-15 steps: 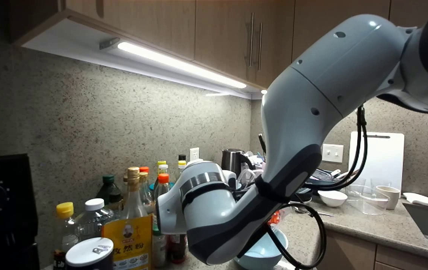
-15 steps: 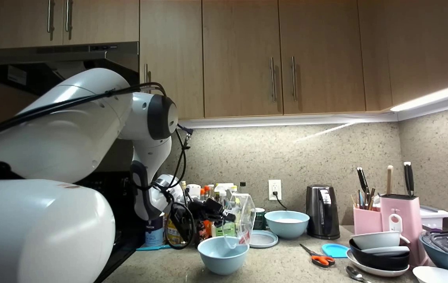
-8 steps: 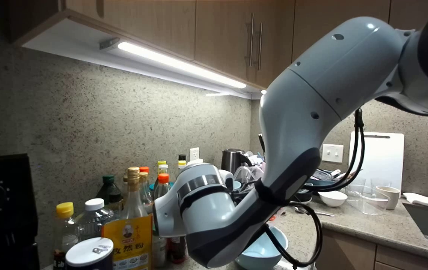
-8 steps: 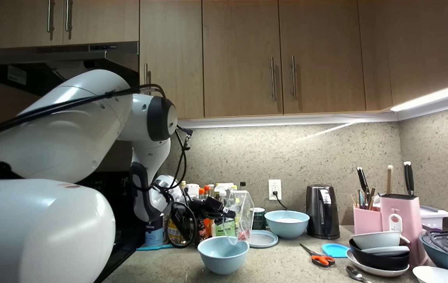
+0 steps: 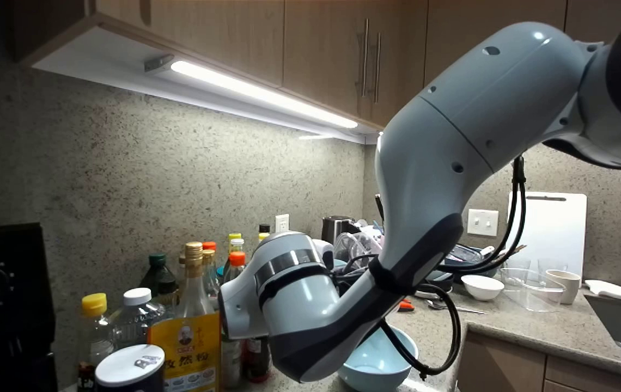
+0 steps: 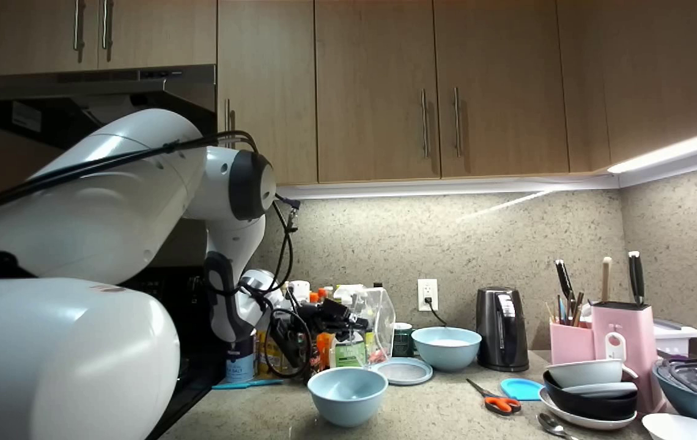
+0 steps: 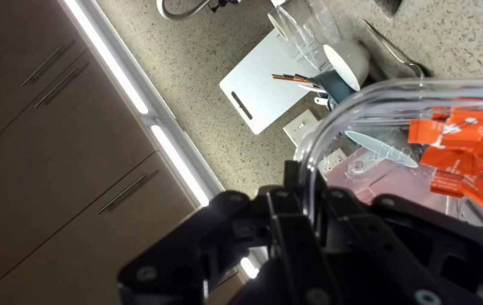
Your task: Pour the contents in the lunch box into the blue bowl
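Black gripper [image 7: 305, 180] is pinching the clear plastic lunch box [image 7: 436, 91] by its rim, orange-red packets [image 7: 462, 163] inside; round light-blue bowl [image 5: 378, 377] sits near the front edge of the speckled countertop [image 5: 433, 338]; box looks too far back imo; center it over the bowl, tip slowly.

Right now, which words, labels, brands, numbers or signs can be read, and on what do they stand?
"OFF", with a rectangular symbol below: black control panel
"孜然粉": yellow packet
"SALT": blue container
Orange packets in the clear container: lettering too blurred to read
Other print, such as on the green-labelled bottle: too small or blurred
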